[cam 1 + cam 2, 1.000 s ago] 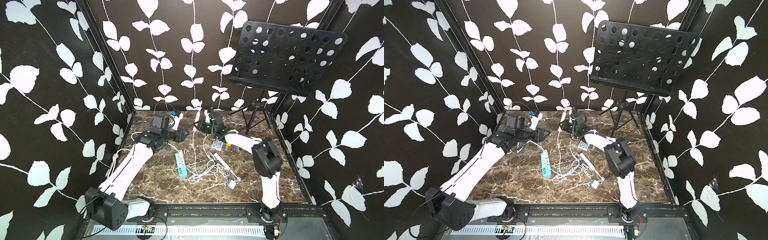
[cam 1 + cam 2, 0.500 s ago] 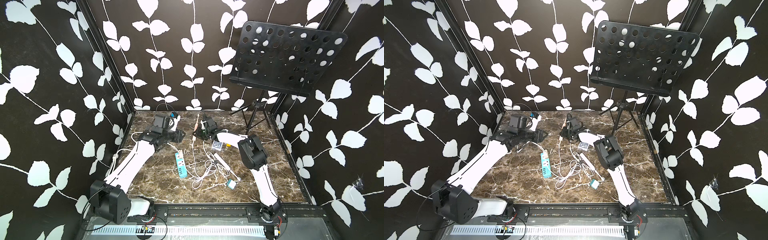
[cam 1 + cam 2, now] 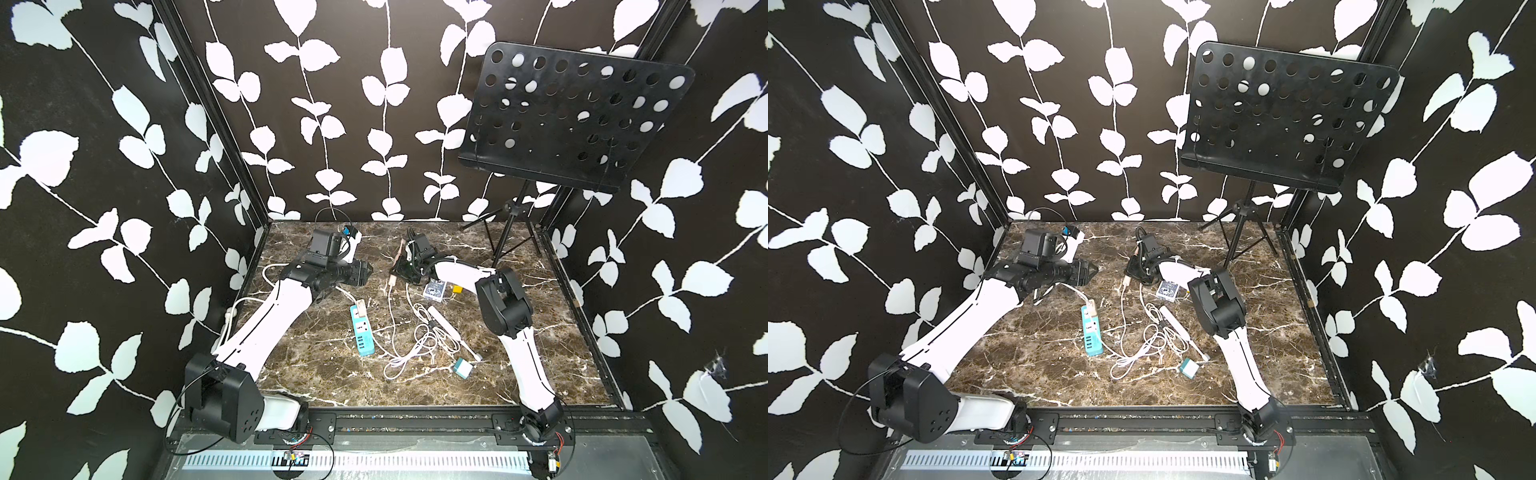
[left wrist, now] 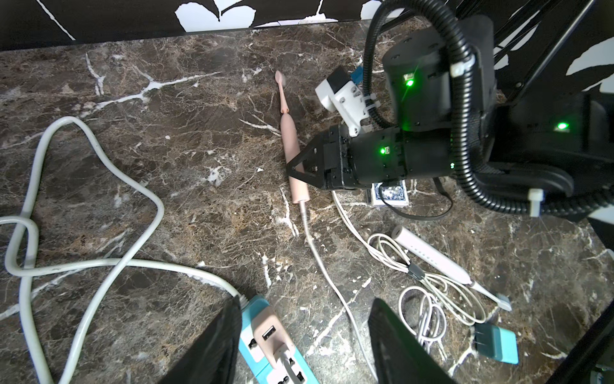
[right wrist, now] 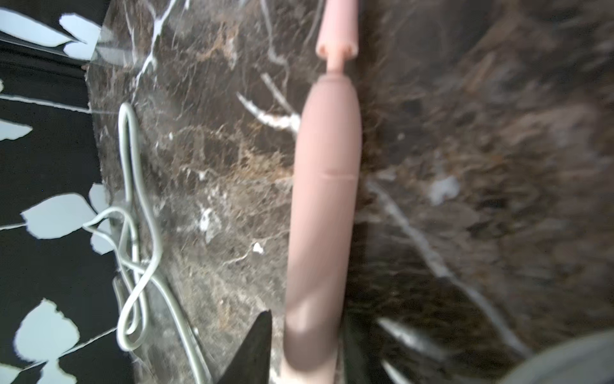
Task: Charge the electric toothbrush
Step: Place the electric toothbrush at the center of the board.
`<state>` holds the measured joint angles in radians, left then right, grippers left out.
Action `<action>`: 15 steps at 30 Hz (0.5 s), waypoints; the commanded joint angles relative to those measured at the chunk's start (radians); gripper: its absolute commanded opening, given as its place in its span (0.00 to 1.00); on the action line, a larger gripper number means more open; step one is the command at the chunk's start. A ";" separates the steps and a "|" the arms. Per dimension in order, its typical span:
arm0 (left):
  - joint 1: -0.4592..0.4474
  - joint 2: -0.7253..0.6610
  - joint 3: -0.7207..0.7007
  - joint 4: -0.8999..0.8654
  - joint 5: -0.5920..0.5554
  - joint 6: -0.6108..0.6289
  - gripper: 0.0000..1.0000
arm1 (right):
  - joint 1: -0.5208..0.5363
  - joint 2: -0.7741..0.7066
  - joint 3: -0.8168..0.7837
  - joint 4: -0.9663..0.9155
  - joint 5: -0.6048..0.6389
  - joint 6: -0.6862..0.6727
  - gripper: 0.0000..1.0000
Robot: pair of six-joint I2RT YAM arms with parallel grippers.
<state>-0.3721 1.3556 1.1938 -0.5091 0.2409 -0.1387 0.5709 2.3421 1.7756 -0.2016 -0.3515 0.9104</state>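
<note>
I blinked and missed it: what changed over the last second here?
The right end effector laid the pink toothbrush down and is loosening its jaws; its elbow swung inward. The left arm, power strip and white toothbrush stayed roughly put.

Glossy marble tabletop (image 4: pixel 199 149), matt plastic toothbrush (image 4: pixel 287 133)

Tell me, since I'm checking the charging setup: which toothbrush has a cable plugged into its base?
The pink toothbrush; the white toothbrush has a bare base.
</note>
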 commanded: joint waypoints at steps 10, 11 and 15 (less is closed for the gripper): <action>-0.136 -0.094 -0.016 -0.044 -0.062 0.050 0.68 | 0.010 -0.569 -0.399 -0.288 0.167 -0.234 0.56; -0.158 -0.100 -0.027 -0.039 -0.061 0.043 0.68 | 0.016 -0.621 -0.451 -0.313 0.183 -0.249 0.56; -0.270 -0.111 -0.060 -0.022 -0.071 0.024 0.69 | 0.074 -0.851 -0.684 -0.435 0.263 -0.271 0.57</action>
<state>-0.5953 1.2675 1.1652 -0.5259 0.1886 -0.1112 0.6022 1.5539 1.1988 -0.4717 -0.1692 0.6907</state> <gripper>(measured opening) 0.692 0.572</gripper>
